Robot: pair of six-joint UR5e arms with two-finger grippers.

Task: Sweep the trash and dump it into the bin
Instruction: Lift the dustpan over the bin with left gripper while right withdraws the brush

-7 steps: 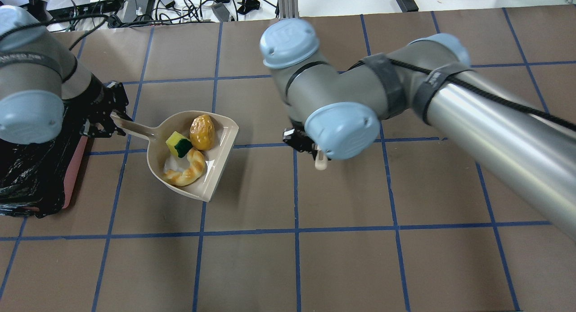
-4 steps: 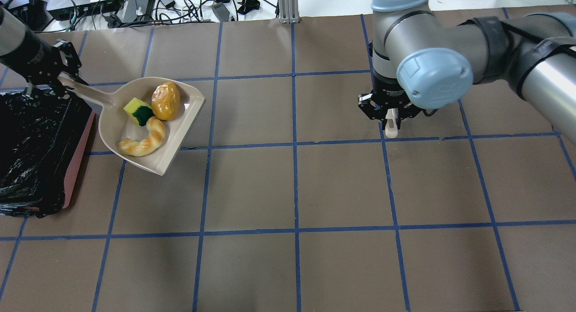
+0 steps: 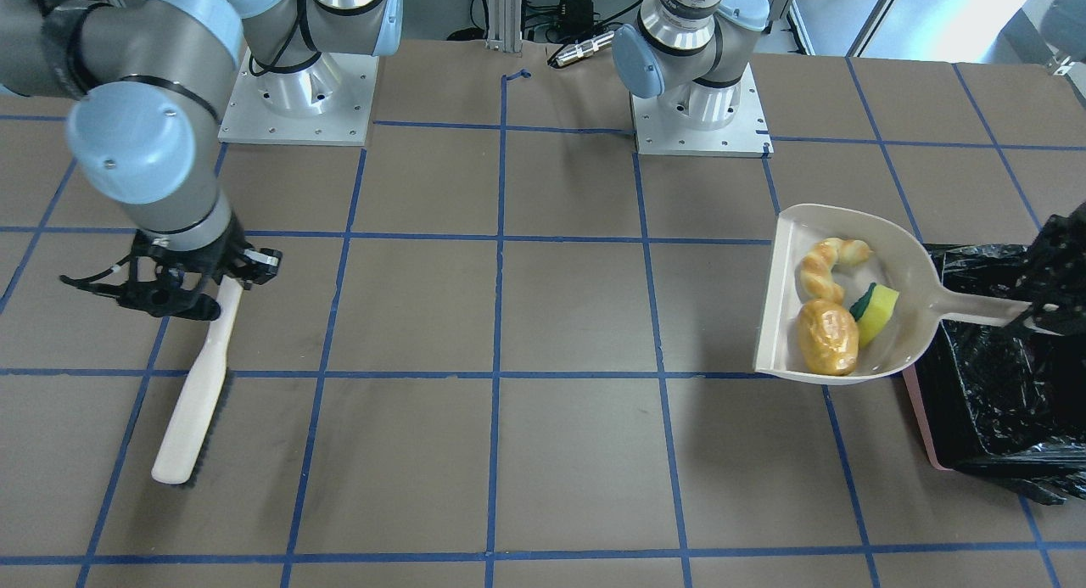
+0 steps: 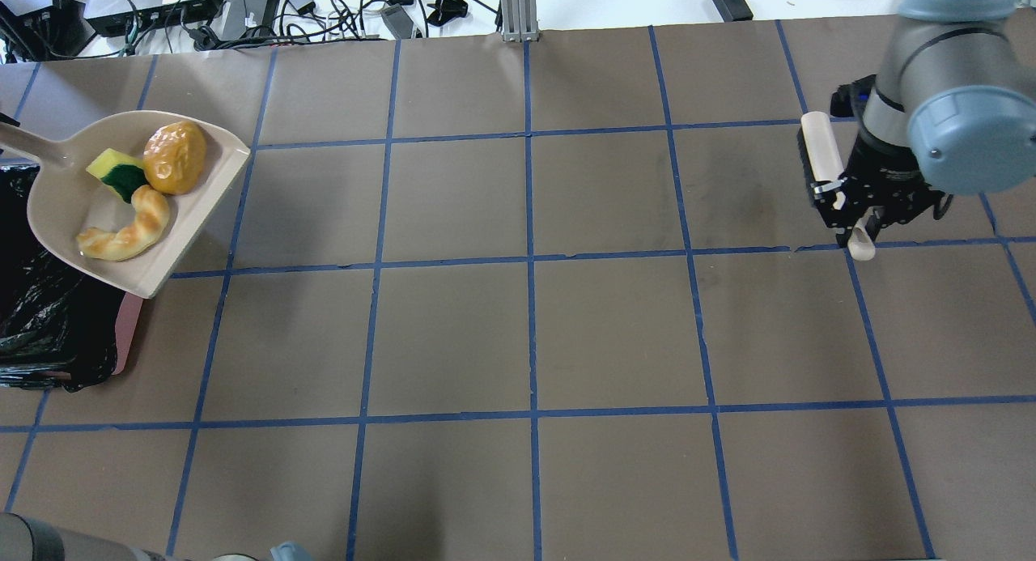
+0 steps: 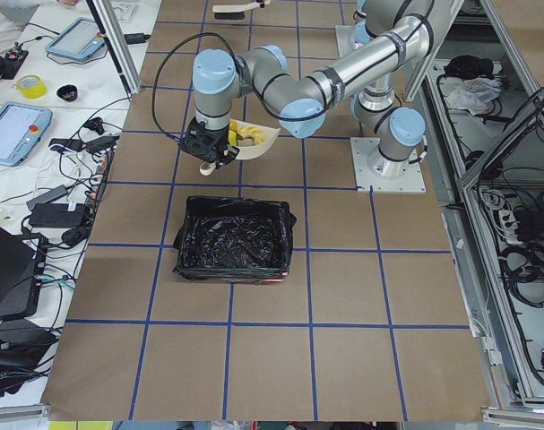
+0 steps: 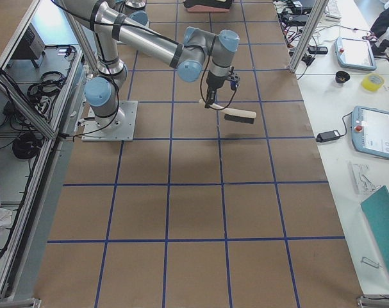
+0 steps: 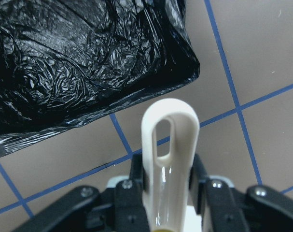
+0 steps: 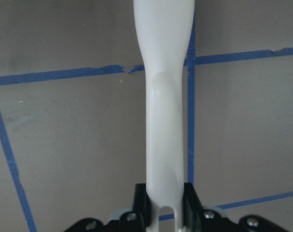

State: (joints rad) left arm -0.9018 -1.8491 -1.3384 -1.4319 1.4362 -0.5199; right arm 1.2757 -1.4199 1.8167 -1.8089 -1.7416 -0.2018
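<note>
The beige dustpan [image 4: 57, 209] hangs above the table at the bin's edge, held about level. On it lie the three pieces of trash: a golden-brown lump [image 4: 174, 146], a tan croissant-like piece [image 4: 125, 233] and a yellow-green sponge wedge [image 4: 117, 172]. My left gripper [image 7: 168, 181] is shut on the dustpan handle [image 7: 168, 145]; it shows at the far right of the front-facing view [image 3: 1048, 295] and is cut off in the overhead view. The bin [image 3: 1001, 384], lined with black plastic, stands just below and beside it. My right gripper [image 4: 854, 213] is shut on the handle of a white brush [image 4: 817, 152].
The brush [image 3: 195, 393] slants down with its bristle end well above the brown, blue-taped table [image 4: 534, 334]. Both arm bases [image 3: 696, 104] stand at the robot's side of the table. Cables and electronics [image 4: 243, 10] lie past its far edge.
My left arm has carried the loaded dustpan leftward and away from the robot, up to the bin. My right arm has swung the brush far to the right.
</note>
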